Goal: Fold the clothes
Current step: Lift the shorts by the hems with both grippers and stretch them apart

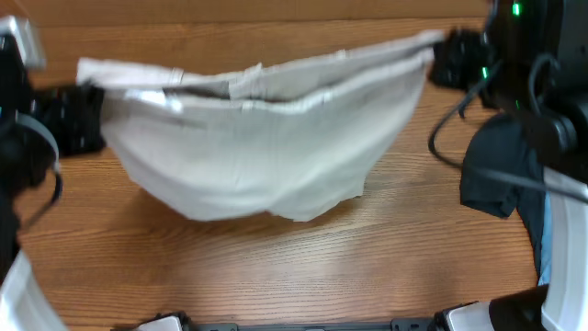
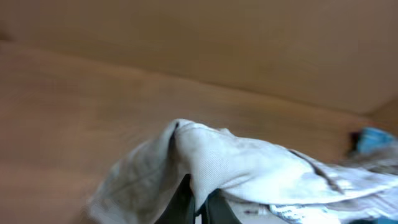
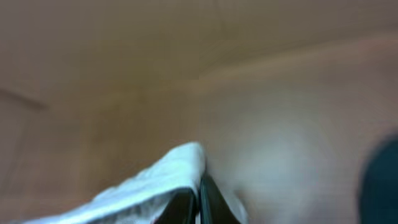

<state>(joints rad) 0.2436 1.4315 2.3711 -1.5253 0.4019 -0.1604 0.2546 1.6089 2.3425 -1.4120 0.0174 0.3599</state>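
Wood table [image 1: 276, 267]: shorts [image 1: 257, 147] pinched by L hand [image 1: 96, 103], R hand [image 1: 443, 52].

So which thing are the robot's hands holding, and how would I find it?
Look at the wooden table, then at the middle of it, between the two arms. The pale cream shorts are stretched out there by the waistband, one end pinched in the left gripper and the other in the right gripper. The only other cloths, a dark garment and a light blue one at the right edge, are in no gripper.
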